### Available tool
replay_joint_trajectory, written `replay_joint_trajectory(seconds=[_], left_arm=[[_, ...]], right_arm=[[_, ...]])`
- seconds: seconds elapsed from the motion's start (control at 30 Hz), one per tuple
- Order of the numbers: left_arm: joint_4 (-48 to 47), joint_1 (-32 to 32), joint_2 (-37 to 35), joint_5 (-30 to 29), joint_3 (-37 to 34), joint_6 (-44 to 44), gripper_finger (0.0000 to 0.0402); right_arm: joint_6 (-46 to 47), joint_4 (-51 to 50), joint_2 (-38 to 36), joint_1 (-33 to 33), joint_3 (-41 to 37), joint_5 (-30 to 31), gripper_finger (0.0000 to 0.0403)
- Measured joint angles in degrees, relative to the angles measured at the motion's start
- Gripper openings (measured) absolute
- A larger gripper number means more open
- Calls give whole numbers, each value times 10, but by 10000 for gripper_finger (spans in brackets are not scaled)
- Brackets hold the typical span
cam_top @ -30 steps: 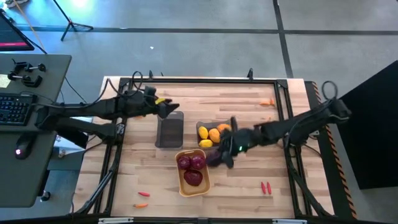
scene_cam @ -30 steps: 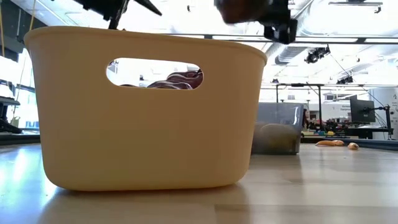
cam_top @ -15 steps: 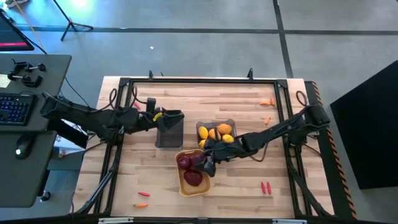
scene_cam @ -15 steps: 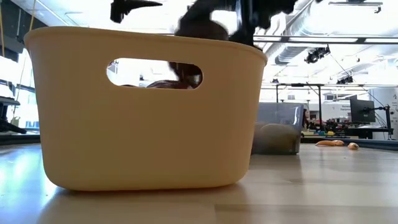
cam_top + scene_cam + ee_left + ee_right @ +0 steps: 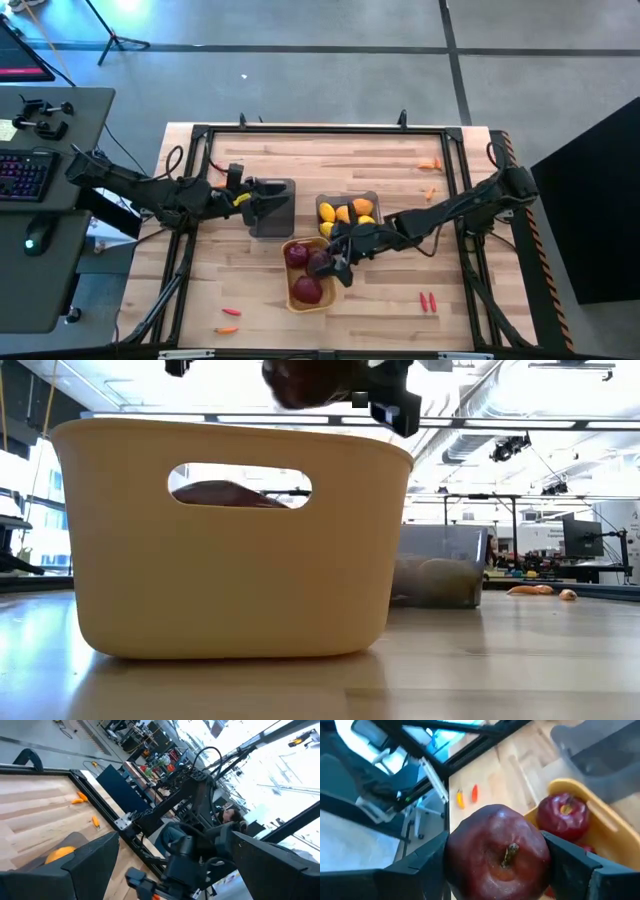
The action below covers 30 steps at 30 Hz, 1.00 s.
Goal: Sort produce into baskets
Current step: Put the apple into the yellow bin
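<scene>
Right gripper (image 5: 335, 262) carried an apple (image 5: 497, 852) over yellow basket (image 5: 290, 298); jaws clasp it.

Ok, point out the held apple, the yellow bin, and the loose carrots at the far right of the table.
held apple (image 5: 497, 852), right wrist view, on its front skin beside the stem.
yellow bin (image 5: 230, 590), low view, on its front wall below the handle hole.
carrots (image 5: 428, 165), high view, on the larger piece.

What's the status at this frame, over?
Right gripper shut on dark red round apple, over yellow-orange plastic bin. Left gripper open above dark grey bin. Nothing in the way.
</scene>
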Motion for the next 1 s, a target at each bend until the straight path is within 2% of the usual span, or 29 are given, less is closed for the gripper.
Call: replay_joint_trajectory(seconds=[0.13, 0.5, 0.8, 0.87, 1.0], left_arm=[[2, 1, -1, 0, 0, 5, 362], [-7, 1, -1, -11, 0, 5, 362], [-17, 1, -1, -11, 0, 0, 362], [-18, 1, -1, -8, 0, 0, 362], [-31, 1, -1, -8, 0, 0, 362]], right_arm=[[-4, 3, -2, 8, -1, -23, 259], [1, 45, 39, -1, -1, -16, 259], [6, 41, 38, 9, -2, 101, 260], [6, 40, 38, 7, -2, 96, 260], [-19, 40, 38, 0, -2, 48, 262]])
